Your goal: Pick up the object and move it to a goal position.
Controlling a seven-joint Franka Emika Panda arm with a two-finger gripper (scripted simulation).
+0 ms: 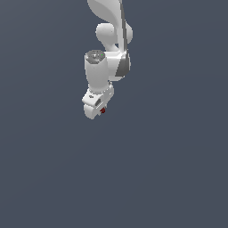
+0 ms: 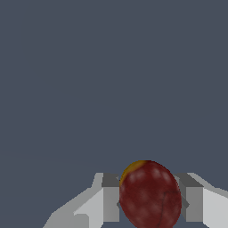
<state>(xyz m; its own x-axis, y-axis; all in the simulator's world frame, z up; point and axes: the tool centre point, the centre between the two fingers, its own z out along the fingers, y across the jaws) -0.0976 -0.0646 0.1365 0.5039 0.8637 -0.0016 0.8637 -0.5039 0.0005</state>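
Observation:
The object (image 2: 149, 196) is a dark red, rounded lump with a small yellow-orange patch on one side. In the wrist view it sits between the two grey finger pads (image 2: 111, 198), which press against its sides. My gripper (image 2: 151, 209) is shut on it. In the exterior view the object (image 1: 103, 110) shows only as a tiny red spot at the tip of the white gripper (image 1: 99, 111), mostly hidden by the hand. The arm reaches down from the top of that view.
Only a plain dark grey-blue surface (image 1: 169, 169) surrounds the arm, with no other objects, edges or goal marker showing.

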